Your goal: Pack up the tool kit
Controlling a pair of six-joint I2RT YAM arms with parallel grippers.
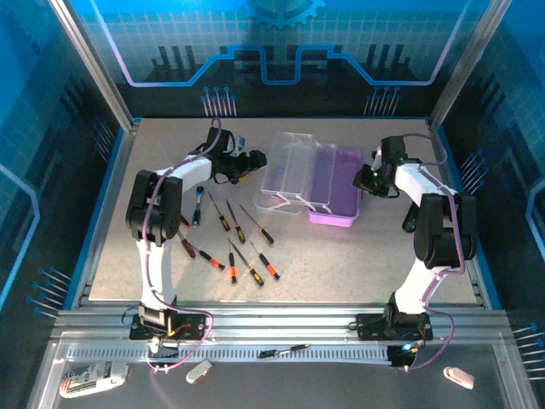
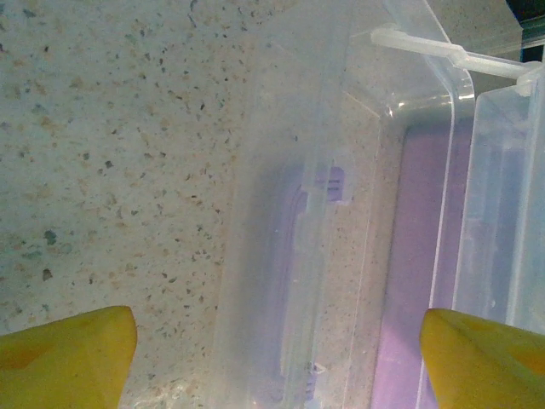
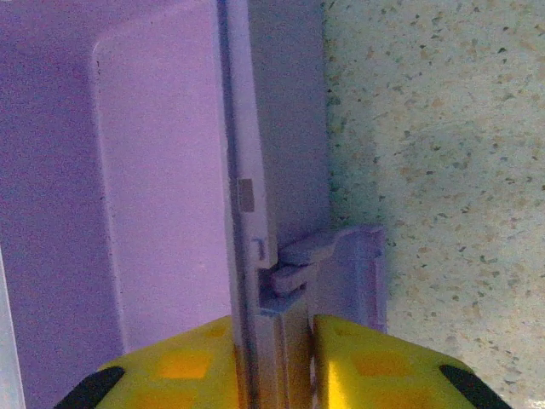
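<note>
While the case [image 1: 311, 181] lay open on the desk [image 1: 366, 264], with its clear lid [image 1: 289, 170] folded out to the left of the purple base [image 1: 338, 183], the right gripper [image 1: 367, 180] was clamped narrowly on the base's right wall, beside a latch [image 3: 328, 247]. The left gripper [image 1: 254, 160] was held wide at the lid's left edge, its fingers [image 2: 68, 358] spread apart above the lid and gripping nothing. The screwdrivers [image 1: 232, 234] were scattered on the desk nearer the arms, and none could be seen in the base. Fetching a first screwdriver was judged to be the step in hand. It would be done best if the base were pinned by the right gripper. The left gripper would be lowered squarely across a handle rather than a thin shaft. A screwdriver lying apart from its neighbours would be chosen, so that none was knocked aside.
</note>
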